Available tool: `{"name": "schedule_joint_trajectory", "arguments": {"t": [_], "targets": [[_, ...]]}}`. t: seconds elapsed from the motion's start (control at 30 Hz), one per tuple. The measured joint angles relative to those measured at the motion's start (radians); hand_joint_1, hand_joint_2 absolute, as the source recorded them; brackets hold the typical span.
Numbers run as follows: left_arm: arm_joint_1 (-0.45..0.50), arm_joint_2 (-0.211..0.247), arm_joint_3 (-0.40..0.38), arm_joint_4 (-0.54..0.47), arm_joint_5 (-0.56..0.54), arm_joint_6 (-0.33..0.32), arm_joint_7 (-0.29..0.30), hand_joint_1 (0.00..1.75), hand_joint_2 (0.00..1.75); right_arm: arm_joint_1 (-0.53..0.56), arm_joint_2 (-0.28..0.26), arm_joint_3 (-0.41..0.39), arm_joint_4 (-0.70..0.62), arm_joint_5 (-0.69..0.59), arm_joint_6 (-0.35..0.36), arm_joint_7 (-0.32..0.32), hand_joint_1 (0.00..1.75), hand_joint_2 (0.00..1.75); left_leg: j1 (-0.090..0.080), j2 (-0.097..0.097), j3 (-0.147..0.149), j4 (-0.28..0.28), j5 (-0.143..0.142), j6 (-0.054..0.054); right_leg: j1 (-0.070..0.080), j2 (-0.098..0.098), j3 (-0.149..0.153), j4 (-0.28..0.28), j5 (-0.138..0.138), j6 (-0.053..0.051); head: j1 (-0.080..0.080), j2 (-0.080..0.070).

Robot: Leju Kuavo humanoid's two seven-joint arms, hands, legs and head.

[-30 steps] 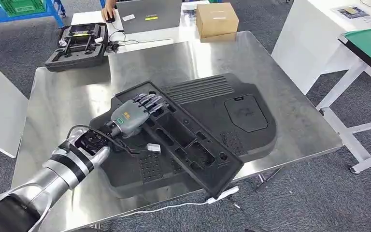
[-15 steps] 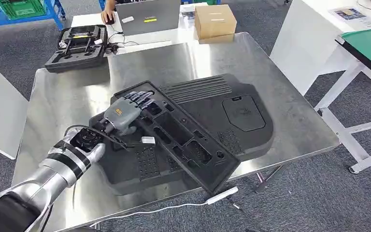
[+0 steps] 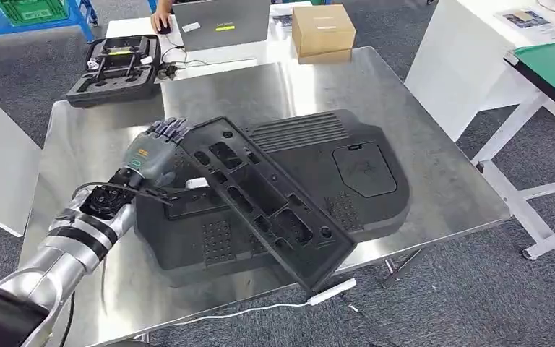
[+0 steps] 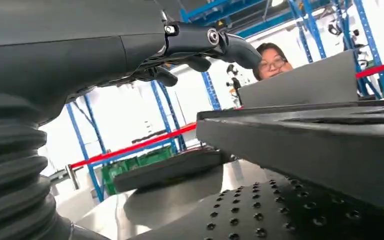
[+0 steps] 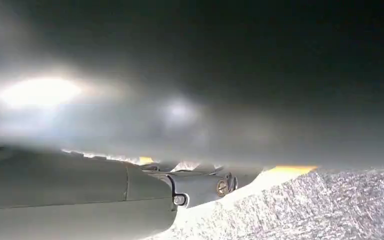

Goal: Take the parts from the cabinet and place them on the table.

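Parts of black moulded plastic lay stacked on the steel table (image 3: 79, 137) in the head view: a long narrow panel (image 3: 260, 202) with rectangular cut-outs rested slantwise on top of a broad flat shell (image 3: 332, 166) with a ribbed section and a perforated area. The panel's long axis ran from its far end near the table's left side to its near end, which reached the table's front edge. The left hand (image 3: 152, 153) sat just beside the panel's far end, on the side away from the shell's ribbed section, so the panel lay to that hand's right and stretched away toward the front edge. Its fingers (image 3: 168, 129) were held fairly straight and close together beside the panel's rim; they seemed to hold nothing, and I could not tell whether they touched the plastic. In the left wrist view the same fingers reached forward above a dark edge of the panel, with the perforated surface beneath. The right hand (image 5: 200, 186) appeared in the right wrist view as grey finger parts under a dark blur, over speckled carpet; whether it was spread or closed could not be told. Of the two, the left hand was judged far nearer the parts. Farther back stood a black foam case (image 3: 115, 66), a cardboard box (image 3: 324, 30) and a grey laptop (image 3: 220, 23), where a person's hand (image 3: 162, 19) rested.
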Motion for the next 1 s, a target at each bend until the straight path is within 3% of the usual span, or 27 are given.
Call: {"name": "schedule_joint_trajectory", "arguments": {"t": [0.3,0.33,0.57,0.67,0.8,1.0], "targets": [[0.015,0.0,0.078,0.0,-0.025,0.031,0.021,0.0,1.75,0.0,0.0,0.008,0.0,-0.014,-0.005,0.0,0.0,0.0,-0.001,0.0,-0.003,0.0,-0.001,0.001,-0.001,0.0,-0.003,0.0,0.0,0.0,0.0,0.0],[0.017,0.0,0.09,0.0,-0.026,0.037,0.028,0.0,0.0,0.0,0.0,0.01,0.0,-0.016,-0.006,0.0,0.0,0.0,-0.001,0.0,-0.003,0.0,-0.001,0.001,-0.001,0.0,-0.003,0.0,0.0,0.0,0.0,0.0],[0.034,-0.002,0.197,0.0,0.029,0.132,0.05,0.0,0.0,0.0,0.001,0.021,0.0,-0.032,-0.017,0.002,0.0,0.0,-0.001,0.001,-0.003,0.0,-0.001,0.001,-0.001,0.0,-0.004,0.0,0.0,0.0,0.0,0.0],[0.048,-0.008,0.273,-0.008,0.166,0.186,-0.028,0.0,0.0,0.0,0.002,0.023,0.0,-0.04,-0.021,0.002,0.0,0.0,-0.001,0.001,-0.003,0.0,-0.001,0.001,-0.001,0.0,-0.004,0.0,0.0,0.0,0.0,0.0],[0.07,-0.01,0.39,-0.025,0.332,0.2,-0.128,0.0,0.0,0.001,0.002,0.029,0.0,-0.047,-0.026,0.001,0.0,0.0,-0.001,0.001,-0.003,0.0,-0.001,0.001,-0.001,0.0,-0.004,0.0,0.0,0.0,0.0,0.0],[0.099,-0.01,0.501,-0.04,0.408,0.196,-0.18,0.0,0.0,0.0,0.002,0.037,0.0,-0.049,-0.026,0.001,0.0,0.0,-0.001,0.001,-0.003,0.0,-0.001,0.0,-0.001,0.0,-0.004,0.0,-0.001,0.0,0.0,0.0]]}}
